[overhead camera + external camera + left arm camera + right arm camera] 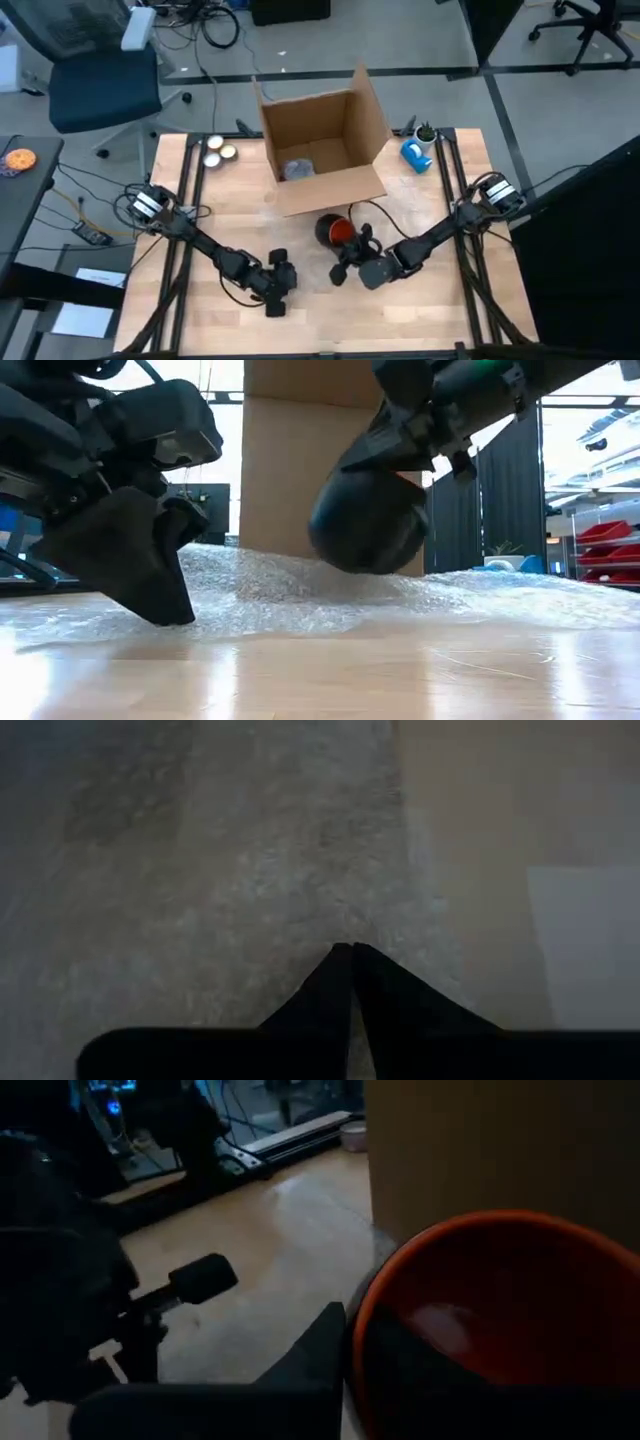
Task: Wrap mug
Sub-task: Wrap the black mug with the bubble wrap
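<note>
Table (pixel 420 310), bubble wrap (pixel 300 595), right-gripper-held mug (pixel 333 231).

Both arms are dark, close to black, built from slim tubular links joined by chunkier rounded housings. The left arm (pixel 190 236) has a pale grey-white block with dark markings at its base joint, and thin black cables loop beside it. The right arm (pixel 440 235) carries a matching pale block near its base, with a black cable curling away from its wrist. The left gripper (pixel 277 285) is a boxy black housing whose fingers (pixel 345 990) are matte black wedges tapering to points. The right gripper (pixel 352 255) is likewise black, with a smooth, flat-sided finger (pixel 310 1355) and blocky angular casings above it.
</note>
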`<state>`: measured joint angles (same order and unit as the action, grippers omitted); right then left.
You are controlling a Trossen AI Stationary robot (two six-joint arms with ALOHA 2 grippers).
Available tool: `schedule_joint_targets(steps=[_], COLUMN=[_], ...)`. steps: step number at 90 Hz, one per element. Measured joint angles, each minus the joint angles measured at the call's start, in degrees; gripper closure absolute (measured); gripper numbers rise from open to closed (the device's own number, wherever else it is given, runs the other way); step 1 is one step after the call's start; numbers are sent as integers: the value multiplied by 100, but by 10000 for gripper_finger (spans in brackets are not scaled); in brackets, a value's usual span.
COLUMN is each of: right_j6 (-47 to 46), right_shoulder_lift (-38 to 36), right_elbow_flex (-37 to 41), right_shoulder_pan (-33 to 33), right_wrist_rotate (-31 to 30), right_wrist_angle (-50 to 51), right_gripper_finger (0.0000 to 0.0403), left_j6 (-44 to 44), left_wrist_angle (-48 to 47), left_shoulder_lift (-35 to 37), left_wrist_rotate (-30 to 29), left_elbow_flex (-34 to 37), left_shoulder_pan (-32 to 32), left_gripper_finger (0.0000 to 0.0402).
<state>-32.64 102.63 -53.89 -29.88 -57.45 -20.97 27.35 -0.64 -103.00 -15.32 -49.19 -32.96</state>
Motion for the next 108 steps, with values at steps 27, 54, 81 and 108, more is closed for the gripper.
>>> schedule_joint_targets(steps=[27, 54, 81, 108], right_j6=[1392, 3008, 3278, 4301], right_shoulder_lift=[-282, -542, -527, -305], right_elbow_flex=[-11, -83, -400, -188], right_shoulder_pan=[-221, -268, -209, -134], right_wrist_rotate=[-32, 257, 482, 816], right_wrist_angle=[1157, 2523, 4842, 3770], right_gripper_finger=[403, 403, 403, 403], left_j6=[-177, -100, 798, 1553], left_wrist_angle=[3, -41, -125, -142], left_shoulder_lift=[-7, -7, 4, -2], left_wrist_rotate=[428, 496, 1747, 2239], left_elbow_flex=[-56, -64, -65, -59], left_shoulder_pan=[-49, -33, 326, 235], left_gripper_finger=[396, 396, 400, 401])
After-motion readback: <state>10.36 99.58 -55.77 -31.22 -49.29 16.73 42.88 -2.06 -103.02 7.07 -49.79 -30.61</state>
